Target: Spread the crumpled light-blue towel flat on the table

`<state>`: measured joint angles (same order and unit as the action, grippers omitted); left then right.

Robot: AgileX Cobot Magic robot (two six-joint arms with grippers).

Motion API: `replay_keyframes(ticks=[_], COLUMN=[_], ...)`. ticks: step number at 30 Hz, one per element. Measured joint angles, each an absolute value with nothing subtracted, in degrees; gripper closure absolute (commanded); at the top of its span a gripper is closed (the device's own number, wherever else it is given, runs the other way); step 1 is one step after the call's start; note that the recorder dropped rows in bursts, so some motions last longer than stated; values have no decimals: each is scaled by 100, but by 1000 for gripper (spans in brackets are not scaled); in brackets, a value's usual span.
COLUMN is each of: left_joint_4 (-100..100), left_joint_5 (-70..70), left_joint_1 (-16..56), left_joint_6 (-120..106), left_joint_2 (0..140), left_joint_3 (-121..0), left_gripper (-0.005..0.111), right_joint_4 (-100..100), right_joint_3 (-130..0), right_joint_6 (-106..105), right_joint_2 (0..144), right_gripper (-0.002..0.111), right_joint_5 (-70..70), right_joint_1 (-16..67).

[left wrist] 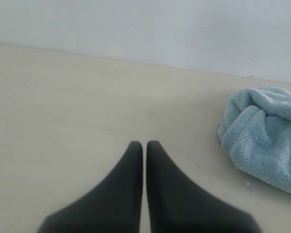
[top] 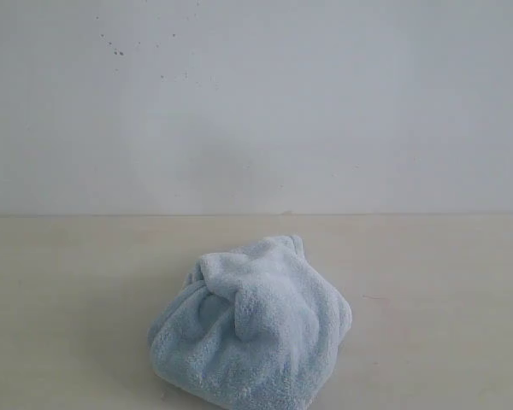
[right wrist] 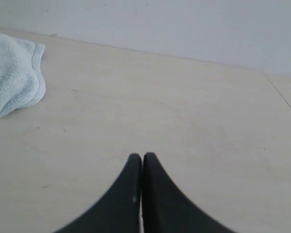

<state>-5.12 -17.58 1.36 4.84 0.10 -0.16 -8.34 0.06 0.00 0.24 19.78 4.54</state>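
Observation:
The light-blue towel [top: 252,329] lies crumpled in a rounded heap on the beige table [top: 68,290], near the front middle of the exterior view. No arm shows in that view. In the left wrist view my left gripper [left wrist: 144,143] is shut, its black fingers together over bare table, with the towel [left wrist: 264,136] well off to one side. My right gripper [right wrist: 142,156] is shut too, empty, over bare table; a hemmed edge of the towel [right wrist: 12,73] shows far off at the frame's edge. The towel's label is hidden.
A white-grey wall [top: 256,102] rises behind the table's far edge. A thin seam in the tabletop [right wrist: 281,94] runs near the right gripper's side. Bare table surface surrounds the towel on both sides.

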Motion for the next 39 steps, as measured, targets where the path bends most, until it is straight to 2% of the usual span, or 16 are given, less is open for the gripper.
replay_keyframes(ticks=[7,12,17,19,20,24,26,31,36,39], left_joint_4=[-512,-512,-512,-512,-512,-512,-512,-512,-512,-512], left_joint_5=[-1758,-1758,-1758,-1758,-1758,-1758,-1758,-1758,-1758,-1758], left_joint_1=[136,136,136,136,136,136,136,136,136,136], left_joint_6=[484,484,484,484,484,484,484,484,484,484], left_joint_2=[10,10,10,10,10,10,10,10,10,10], left_joint_3=[-16,-16,-16,-16,-16,-16,-16,-16,-16,-16], left_gripper=[103,103,103,103,103,103,103,103,103,103], right_joint_4=[-1186,-3057,-2339,-2097,-1820,-1257,-1128,-595,-1747,-2331], right_joint_3=[6,6,6,6,6,6,-61,-1080,-3181,-4240], right_joint_6=[-47,99,2758,3312,3763,5184,5802,5865,4672,3177], right_joint_2=[24,24,24,24,19,10,10,144,2066,4106], right_gripper=[108,108,108,108,108,108,108,108,108,108], right_joint_5=[1978,1764,-288,-1320,-2274,-4187,-4668,-4549,-4740,-3904], right_joint_1=[454,454,503,511,511,511,511,511,511,511])
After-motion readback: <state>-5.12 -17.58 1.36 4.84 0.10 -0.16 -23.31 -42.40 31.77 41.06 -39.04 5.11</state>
